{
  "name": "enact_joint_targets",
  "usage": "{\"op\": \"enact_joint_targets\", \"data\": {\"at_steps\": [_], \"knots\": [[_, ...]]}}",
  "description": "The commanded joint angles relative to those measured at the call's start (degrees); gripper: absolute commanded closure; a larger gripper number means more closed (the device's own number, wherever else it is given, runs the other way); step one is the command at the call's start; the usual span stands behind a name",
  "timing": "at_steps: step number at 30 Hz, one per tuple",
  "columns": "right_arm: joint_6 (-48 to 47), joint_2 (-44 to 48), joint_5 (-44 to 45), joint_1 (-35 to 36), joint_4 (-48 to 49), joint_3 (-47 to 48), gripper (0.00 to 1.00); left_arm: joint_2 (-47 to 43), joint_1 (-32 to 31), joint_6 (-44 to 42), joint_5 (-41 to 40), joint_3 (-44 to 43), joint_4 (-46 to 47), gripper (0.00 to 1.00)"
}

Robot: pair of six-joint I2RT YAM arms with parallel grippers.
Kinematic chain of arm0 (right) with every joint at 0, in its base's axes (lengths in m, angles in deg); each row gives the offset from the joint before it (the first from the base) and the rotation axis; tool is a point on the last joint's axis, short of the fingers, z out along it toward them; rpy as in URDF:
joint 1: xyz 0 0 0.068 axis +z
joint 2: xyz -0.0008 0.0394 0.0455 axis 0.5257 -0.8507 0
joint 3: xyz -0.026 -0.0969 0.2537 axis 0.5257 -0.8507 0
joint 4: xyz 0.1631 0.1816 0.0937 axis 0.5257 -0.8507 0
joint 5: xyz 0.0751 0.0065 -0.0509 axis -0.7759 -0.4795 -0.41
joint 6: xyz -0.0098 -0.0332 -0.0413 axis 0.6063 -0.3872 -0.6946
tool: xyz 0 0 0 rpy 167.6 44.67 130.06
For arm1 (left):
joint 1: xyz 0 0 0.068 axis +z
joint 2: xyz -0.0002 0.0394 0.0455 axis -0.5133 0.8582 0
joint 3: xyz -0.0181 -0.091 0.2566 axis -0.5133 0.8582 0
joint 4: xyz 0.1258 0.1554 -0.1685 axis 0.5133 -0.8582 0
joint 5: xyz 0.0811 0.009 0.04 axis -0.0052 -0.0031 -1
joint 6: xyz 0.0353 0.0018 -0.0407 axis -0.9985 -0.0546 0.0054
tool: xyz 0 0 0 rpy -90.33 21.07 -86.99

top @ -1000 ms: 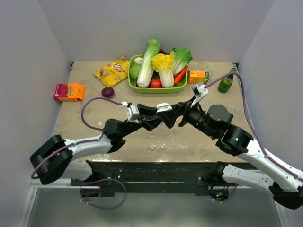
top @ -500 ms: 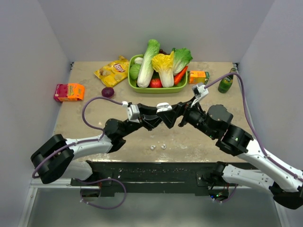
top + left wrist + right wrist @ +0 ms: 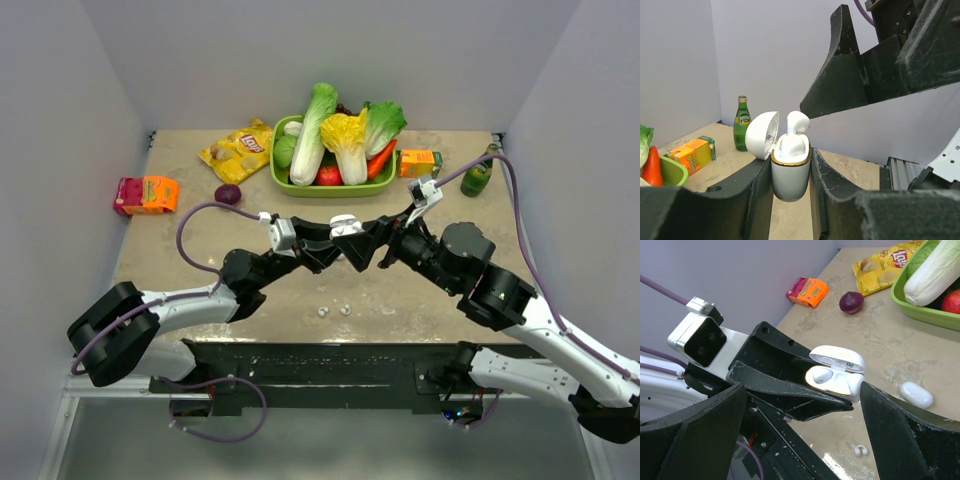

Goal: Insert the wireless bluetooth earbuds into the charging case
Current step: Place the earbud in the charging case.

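My left gripper [image 3: 791, 161] is shut on a white charging case [image 3: 790, 182] with a gold rim, holding it upright above the table with the lid open. One white earbud [image 3: 797, 121] sticks up out of the case, and another [image 3: 822, 375] sits in the other well. My right gripper [image 3: 803, 387] is open wide. One fingertip [image 3: 865, 387] rests against the protruding earbud at the case's edge. In the top view the case [image 3: 345, 226] sits between both grippers. Two loose earbuds [image 3: 323, 311] lie on the table near the front edge, and one of them also shows in the right wrist view [image 3: 858, 450].
A second, closed white case [image 3: 916, 394] lies on the table below the grippers. At the back are a green basket [image 3: 283, 182] of vegetables, a chips bag [image 3: 238, 150], a purple onion [image 3: 228, 194], an orange pack [image 3: 146, 194], a juice box [image 3: 420, 162] and a green bottle [image 3: 477, 175].
Both grippers and the held case have barely moved. The grip on the case is unchanged.
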Motion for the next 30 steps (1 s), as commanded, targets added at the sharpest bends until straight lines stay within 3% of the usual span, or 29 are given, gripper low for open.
{"op": "enact_joint_targets", "data": {"at_steps": [1, 10, 25, 30], "knots": [[1.16, -0.28, -2.06, 0.14, 2.56, 0.36, 0.02, 0.64, 0.12, -0.24, 0.16, -2.23, 34.2, 1.0], [1.43, -1.08, -2.59, 0.14, 2.82, 0.27, 0.02, 0.9, 0.12, -0.06, 0.34, -2.59, 34.2, 1.0], [0.02, 2.09, 5.75, 0.14, -3.15, 1.77, 0.02, 0.46, 0.3, -0.5, 0.43, -2.06, 34.2, 1.0], [0.63, 1.04, 4.88, 0.14, -2.28, 0.63, 0.02, 0.02, 0.3, -0.41, 0.96, -2.24, 34.2, 1.0]]}}
